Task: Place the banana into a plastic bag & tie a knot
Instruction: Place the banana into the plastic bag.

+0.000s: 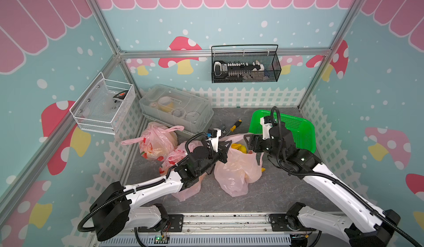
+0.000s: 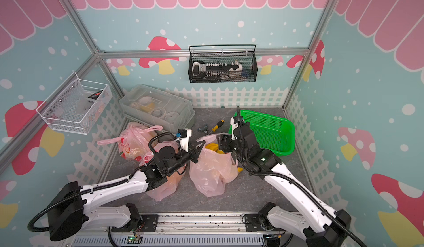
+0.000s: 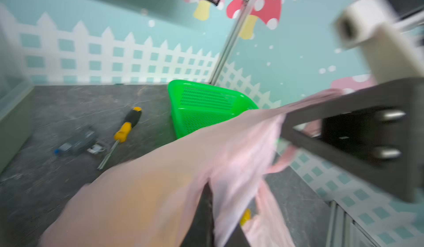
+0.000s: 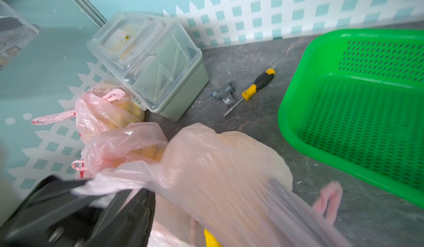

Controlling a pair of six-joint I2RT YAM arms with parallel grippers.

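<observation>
In both top views the left pincer (image 1: 226,148) (image 2: 199,146) is clenched on the rim of the plastic bag (image 1: 236,172) (image 2: 211,172). The banana (image 1: 238,147) (image 2: 212,147) lies in the bag's open mouth, between it and the right pincer (image 1: 249,141), whose jaws I cannot tell. The left wrist view, blurred, shows a loose handle (image 3: 283,161) hanging just under the right pincer. The right wrist view shows pink film pulled taut out of the left pincer (image 4: 107,195). The knot looks next: open the left clamp briefly, take that handle low, and cross it gently so the mouth does not tip.
</observation>
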